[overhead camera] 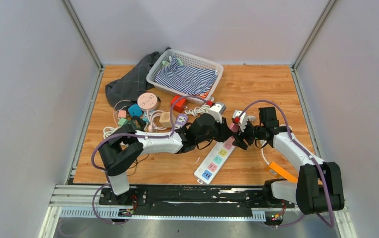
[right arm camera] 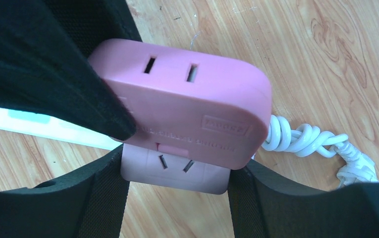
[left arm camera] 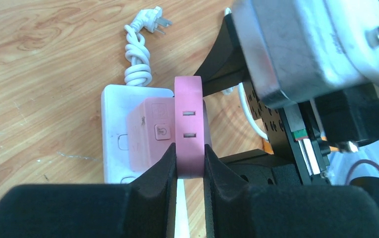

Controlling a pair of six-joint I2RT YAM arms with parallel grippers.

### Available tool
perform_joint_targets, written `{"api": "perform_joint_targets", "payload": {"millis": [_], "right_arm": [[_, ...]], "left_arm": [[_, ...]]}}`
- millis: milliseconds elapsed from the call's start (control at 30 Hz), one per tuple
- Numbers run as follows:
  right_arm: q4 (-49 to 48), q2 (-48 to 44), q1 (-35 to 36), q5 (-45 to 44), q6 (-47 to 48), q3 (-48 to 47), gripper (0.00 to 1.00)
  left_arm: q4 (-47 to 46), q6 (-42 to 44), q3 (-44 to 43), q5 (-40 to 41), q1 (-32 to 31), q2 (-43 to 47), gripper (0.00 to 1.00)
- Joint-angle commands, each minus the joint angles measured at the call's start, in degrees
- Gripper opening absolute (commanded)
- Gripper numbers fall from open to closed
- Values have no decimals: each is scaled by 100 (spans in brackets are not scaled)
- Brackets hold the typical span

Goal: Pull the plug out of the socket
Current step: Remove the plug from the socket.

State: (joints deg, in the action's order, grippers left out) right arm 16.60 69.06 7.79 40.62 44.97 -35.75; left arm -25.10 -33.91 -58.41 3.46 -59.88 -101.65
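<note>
The top view sits high above and well back from the white power strip [overhead camera: 216,161], looking down and forward, with the strip near mid-frame. Both wrist views sit very close over the strip's corded end — the left looks along the strip toward its coiled cord [left arm camera: 137,59], the right looks down across it. They share the pink adapter [left arm camera: 189,124] there.

I see a deep pink plug [left arm camera: 189,126] in black fingers [left arm camera: 163,168], and a paler pink block [left arm camera: 150,134]. The power strip [overhead camera: 216,161] is white with yellow, green, pink and blue sockets. The surface [overhead camera: 266,84] shows orange-brown wood grain. The white basket [overhead camera: 199,58] holds blue-and-white striped cloth [overhead camera: 185,78].
</note>
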Motion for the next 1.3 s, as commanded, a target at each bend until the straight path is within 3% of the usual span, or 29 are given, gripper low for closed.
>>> {"api": "perform_joint_targets", "payload": {"millis": [0, 100, 200, 300, 467, 667, 733, 867, 967, 1133, 1267], "right_arm": [[272, 124, -23, -465, 106, -64, 23], [316, 134, -23, -475, 158, -64, 22], [328, 115, -23, -492, 178, -56, 22], [332, 127, -25, -489, 196, -65, 22], [361, 172, -23, -506, 213, -78, 22], [400, 225, -23, -612, 190, -120, 22], [414, 252, -23, -653, 188, -141, 21], [431, 275, -23, -694, 211, -161, 21], [438, 268, -23, -734, 230, -161, 21], [450, 247, -23, -694, 249, -150, 21], [450, 249, -23, -688, 258, -160, 21]], "left_arm": [[-96, -764, -297, -1394, 188, -97, 0], [-295, -1343, -395, -1857, 192, -229, 0], [-442, -1478, -308, -1767, 193, -250, 0], [-427, -1052, -251, -1552, 199, -255, 0], [69, 65, -120, -418, 139, -100, 0], [130, 372, 56, 19, 56, 57, 0], [121, 223, 12, -245, 75, 24, 0], [107, -650, -361, -1826, 256, -383, 0], [109, -947, -581, -2145, 274, -572, 0], [132, -629, -478, -1551, 248, -429, 0], [785, 199, -367, -174, 117, -104, 0]]}}
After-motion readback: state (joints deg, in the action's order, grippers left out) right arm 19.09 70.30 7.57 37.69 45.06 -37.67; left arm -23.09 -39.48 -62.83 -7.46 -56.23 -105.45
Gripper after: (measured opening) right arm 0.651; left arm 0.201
